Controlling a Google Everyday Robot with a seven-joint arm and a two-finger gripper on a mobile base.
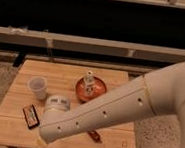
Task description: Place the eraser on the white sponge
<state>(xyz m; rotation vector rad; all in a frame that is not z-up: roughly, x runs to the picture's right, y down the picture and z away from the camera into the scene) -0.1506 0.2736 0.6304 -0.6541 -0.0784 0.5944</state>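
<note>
The gripper (pixel 40 144) is seen low at the front-left edge of the counter (pixel 9 129), partly cut off. The eraser (pixel 30 117) is laid flat just left of the arm (pixel 107 110), near a translucent cup (pixel 37 87).

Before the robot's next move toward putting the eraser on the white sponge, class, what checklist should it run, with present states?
1. Eraser found: ok. The eraser lies flat at the left front of the table, with nothing on it.
2. White sponge found: cannot tell. None shows; the arm covers the table's middle.
3. Eraser held: not ok. It lies on the wood; the pincer is beside it at the front edge.
4. Cup out of the way: ok. The cup stands upright behind the eraser.
5. Arm off the red tool: cannot tell. The red tool pokes out from under the arm.
</note>
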